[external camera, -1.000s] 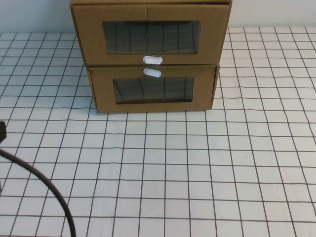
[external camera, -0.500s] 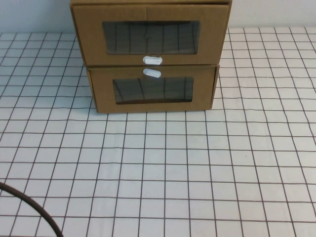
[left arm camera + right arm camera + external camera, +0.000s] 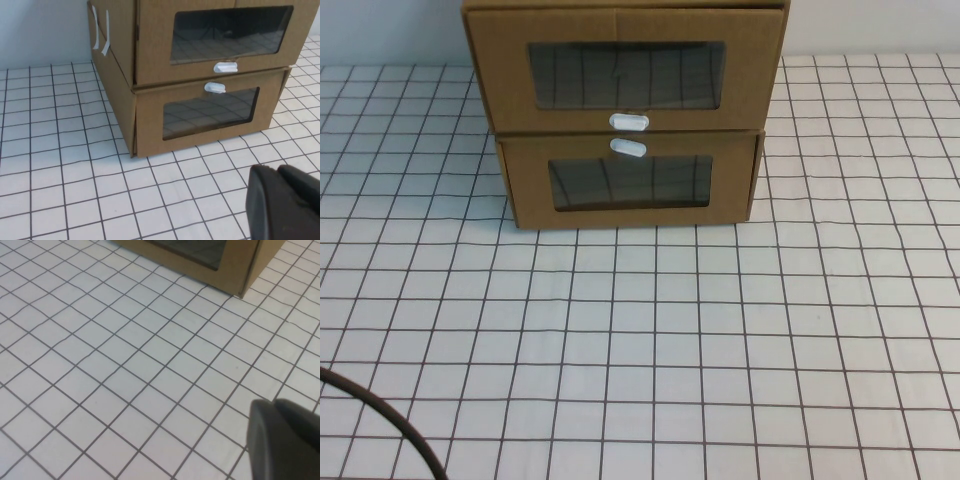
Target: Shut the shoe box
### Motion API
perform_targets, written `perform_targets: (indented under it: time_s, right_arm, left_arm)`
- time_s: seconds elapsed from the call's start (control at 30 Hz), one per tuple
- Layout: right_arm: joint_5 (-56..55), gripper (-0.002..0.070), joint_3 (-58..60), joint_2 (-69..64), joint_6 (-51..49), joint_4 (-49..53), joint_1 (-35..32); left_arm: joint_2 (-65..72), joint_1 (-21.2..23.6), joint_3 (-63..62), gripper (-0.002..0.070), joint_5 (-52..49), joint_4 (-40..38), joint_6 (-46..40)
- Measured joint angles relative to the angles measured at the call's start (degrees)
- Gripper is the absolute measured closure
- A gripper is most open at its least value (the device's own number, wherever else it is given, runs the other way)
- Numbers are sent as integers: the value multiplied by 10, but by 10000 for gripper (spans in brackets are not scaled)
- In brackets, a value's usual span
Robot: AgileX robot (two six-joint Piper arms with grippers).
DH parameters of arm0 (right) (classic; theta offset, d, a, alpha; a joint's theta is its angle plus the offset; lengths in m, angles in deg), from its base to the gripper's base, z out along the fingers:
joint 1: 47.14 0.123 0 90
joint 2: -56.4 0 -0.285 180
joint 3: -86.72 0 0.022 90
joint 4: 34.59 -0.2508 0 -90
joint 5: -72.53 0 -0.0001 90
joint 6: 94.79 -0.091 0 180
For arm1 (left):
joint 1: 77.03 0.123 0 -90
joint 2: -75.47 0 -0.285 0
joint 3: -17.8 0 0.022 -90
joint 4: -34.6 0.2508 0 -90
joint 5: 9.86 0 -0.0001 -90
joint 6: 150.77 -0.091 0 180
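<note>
High view: the shoe box (image 3: 625, 70), a cardboard drawer with a clear window and a white tab (image 3: 629, 121) at its front's bottom edge, sits at the far middle of the gridded table (image 3: 720, 340), stacked on a second drawer (image 3: 630, 180) whose tab (image 3: 628, 147) lies above its window. The two fronts look nearly level with each other. A dark cable (image 3: 380, 425) curves across the near-left corner; neither gripper appears here, and the cloth in front of the boxes lies bare. Left wrist view: the left gripper (image 3: 284, 202) shows only as a dark blurred mass hanging over the table, near the stack's front and apart from it; whether its fingers are spread or closed cannot be told. This view alone shows the stack's side wall, with two white tape strips (image 3: 100, 34). Through both windows only dark interiors and grid reflections show. Right wrist view: the right gripper (image 3: 285, 440) is likewise a dark blur above bare cloth, its finger spacing indiscernible; only one bottom corner of the lower drawer (image 3: 240, 262) enters the frame.
</note>
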State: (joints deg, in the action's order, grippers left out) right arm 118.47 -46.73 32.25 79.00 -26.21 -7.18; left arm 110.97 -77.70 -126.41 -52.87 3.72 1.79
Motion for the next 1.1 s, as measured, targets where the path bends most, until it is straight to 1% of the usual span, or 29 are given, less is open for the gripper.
perform_targets:
  time_s: [0.53, 0.67, 0.77, 0.9, 1.03, 1.1]
  right_arm:
    - [0, 689, 0, 0, 0, 0, 0]
    - [0, 689, 0, 0, 0, 0, 0]
    - [0, 690, 0, 0, 0, -1, 0]
    - [0, 689, 0, 0, 0, -2, 0]
    - [0, 689, 0, 0, 0, -2, 0]
    - [0, 690, 0, 0, 0, -2, 0]
  left_arm:
    - [-1, 0, 3, 680, 5, 3, 0]
    - [-34, 0, 26, 680, 31, 50, 2]
    - [-84, 0, 61, 680, 79, 81, 16]
    - [-145, 0, 163, 680, 188, 136, 80]
    - [-200, 0, 286, 680, 312, 230, 202]
    - [-233, 0, 336, 680, 349, 275, 249]
